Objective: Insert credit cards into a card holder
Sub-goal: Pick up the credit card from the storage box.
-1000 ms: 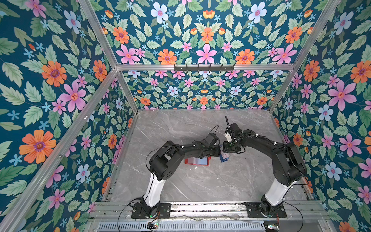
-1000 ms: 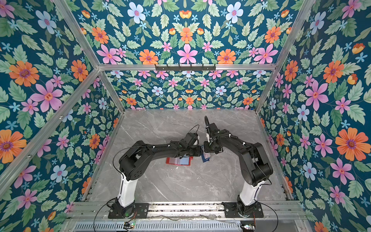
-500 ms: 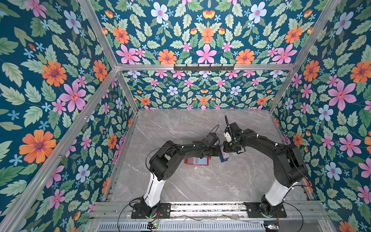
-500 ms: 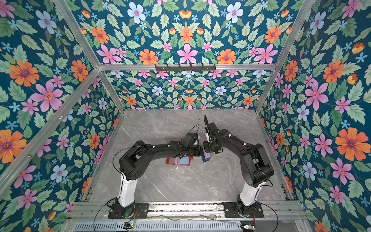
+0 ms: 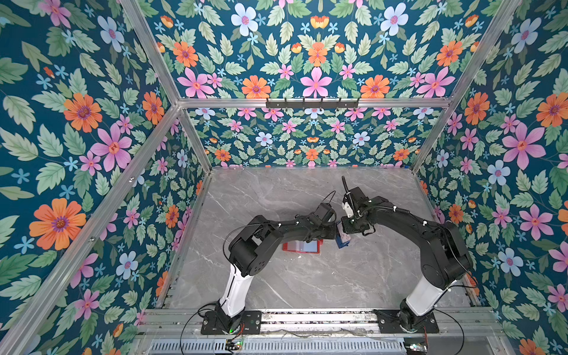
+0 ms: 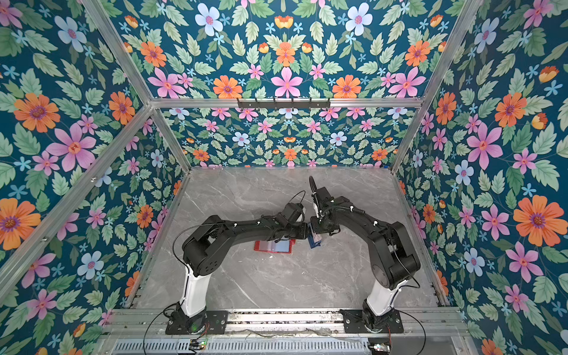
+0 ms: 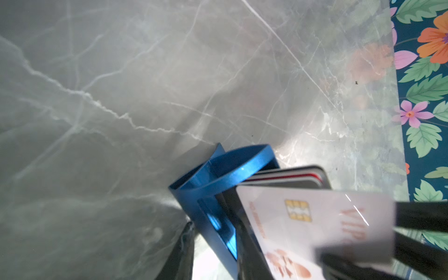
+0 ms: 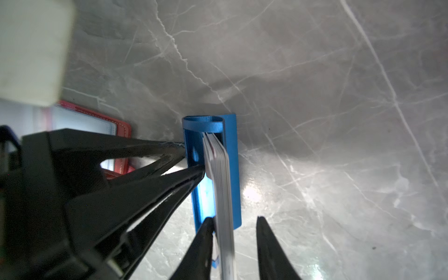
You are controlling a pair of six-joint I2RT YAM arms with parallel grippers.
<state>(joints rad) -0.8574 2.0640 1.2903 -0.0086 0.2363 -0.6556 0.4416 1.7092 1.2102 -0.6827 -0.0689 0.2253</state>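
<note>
In both top views the left arm (image 5: 285, 230) covers the far edge of the red case (image 5: 301, 246); the credit cards (image 5: 344, 236) in the blue card holder are too small to tell apart.

Left wrist view: the whitish-pink card (image 7: 303, 225) is blurred and cut off by the picture's edge.

Right wrist view: the right gripper (image 8: 235, 218) shows fingertips only, and the left gripper (image 8: 193, 157) hides only part of the card holder.

Floral-papered walls (image 5: 316, 61), aluminium frame (image 5: 215, 103), grey marble floor (image 5: 307, 276).

Your top views look steeply down from high and far, sharing the whole desk (image 5: 307, 276). The wrist cameras sit close behind the left claw (image 8: 194, 157) and right claw (image 8: 234, 219), looking past the tips; both catch the blue card holder.
</note>
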